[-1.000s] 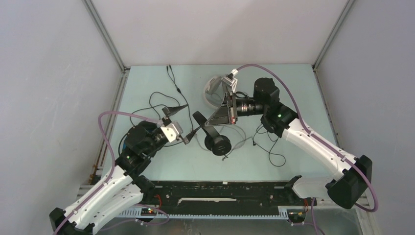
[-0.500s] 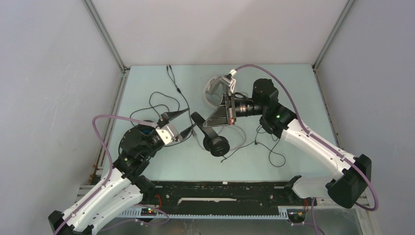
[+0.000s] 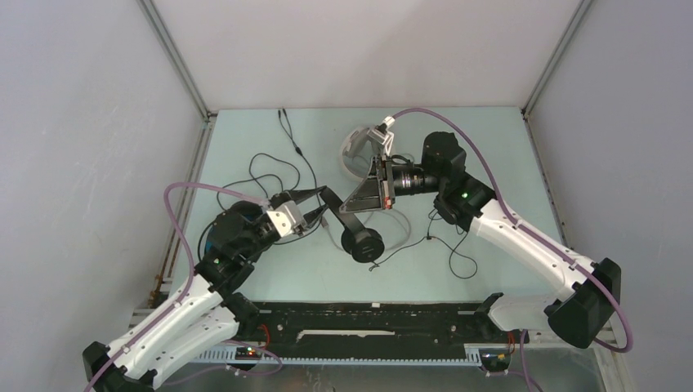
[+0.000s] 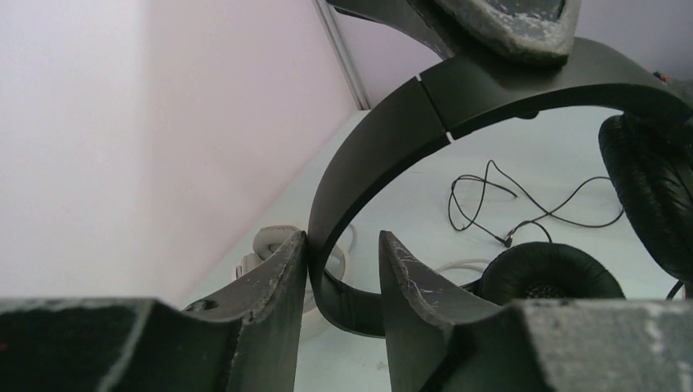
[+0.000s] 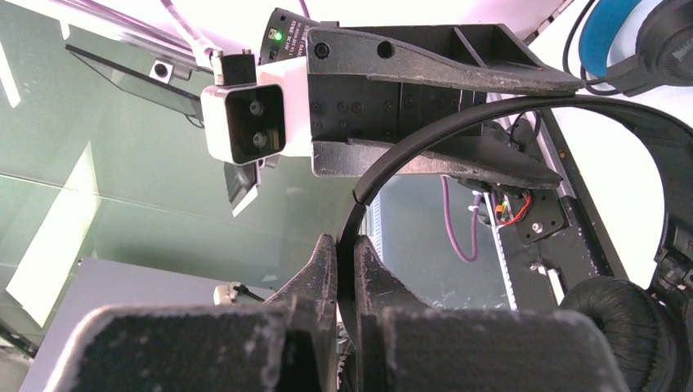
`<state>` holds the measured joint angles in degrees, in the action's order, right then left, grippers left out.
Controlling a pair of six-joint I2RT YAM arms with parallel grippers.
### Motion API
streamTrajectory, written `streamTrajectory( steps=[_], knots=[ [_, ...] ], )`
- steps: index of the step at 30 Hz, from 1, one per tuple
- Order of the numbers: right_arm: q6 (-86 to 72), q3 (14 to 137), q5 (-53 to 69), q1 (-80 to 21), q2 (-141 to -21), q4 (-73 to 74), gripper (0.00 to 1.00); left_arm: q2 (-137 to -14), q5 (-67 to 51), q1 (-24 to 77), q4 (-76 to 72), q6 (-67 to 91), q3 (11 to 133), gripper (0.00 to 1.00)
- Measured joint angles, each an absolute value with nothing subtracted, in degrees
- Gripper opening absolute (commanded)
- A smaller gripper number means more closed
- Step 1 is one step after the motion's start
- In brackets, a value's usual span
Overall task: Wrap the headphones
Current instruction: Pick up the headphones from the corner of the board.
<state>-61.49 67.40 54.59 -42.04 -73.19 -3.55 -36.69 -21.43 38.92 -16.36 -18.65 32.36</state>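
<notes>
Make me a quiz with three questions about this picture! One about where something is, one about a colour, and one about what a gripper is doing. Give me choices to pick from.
1. Where are the white-grey headphones?
A. On the far part of the table, beyond the right gripper
B. Between the left gripper's fingers
C. On the rail by the arm bases

2. What colour is the headband that the right gripper pinches?
A. Blue
B. Red
C. Black

3. How is the left gripper?
A. Shut tight on a cable
B. Open, with the headband between its fingers
C. Out of sight

Answers:
1 A: the top view shows them far back on the table.
2 C: the right wrist view shows it clamped on the band of the black headphones.
3 B: the left wrist view shows a gap beside the band.
</notes>
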Motion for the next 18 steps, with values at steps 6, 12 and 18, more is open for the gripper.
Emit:
streamTrajectory(
  steps=[6, 12, 18],
  knots=[
    [-61.3, 67.4, 55.9, -42.0, -72.9, -3.5, 0.00, -36.8, -21.1, 39.1, -18.2, -17.2, 32.4, 0.10],
    [-60.8, 67.4, 56.2, -41.2, -72.2, -2.3, 0.24, -37.1, -20.0, 39.4, -18.9, -16.5, 32.3, 0.00],
    [-56.5, 67.3, 54.6, -34.1, -69.5, 1.9, 0.66, -37.7, -11.5, 39.6, -16.2, -13.3, 32.4, 0.00]
  ],
)
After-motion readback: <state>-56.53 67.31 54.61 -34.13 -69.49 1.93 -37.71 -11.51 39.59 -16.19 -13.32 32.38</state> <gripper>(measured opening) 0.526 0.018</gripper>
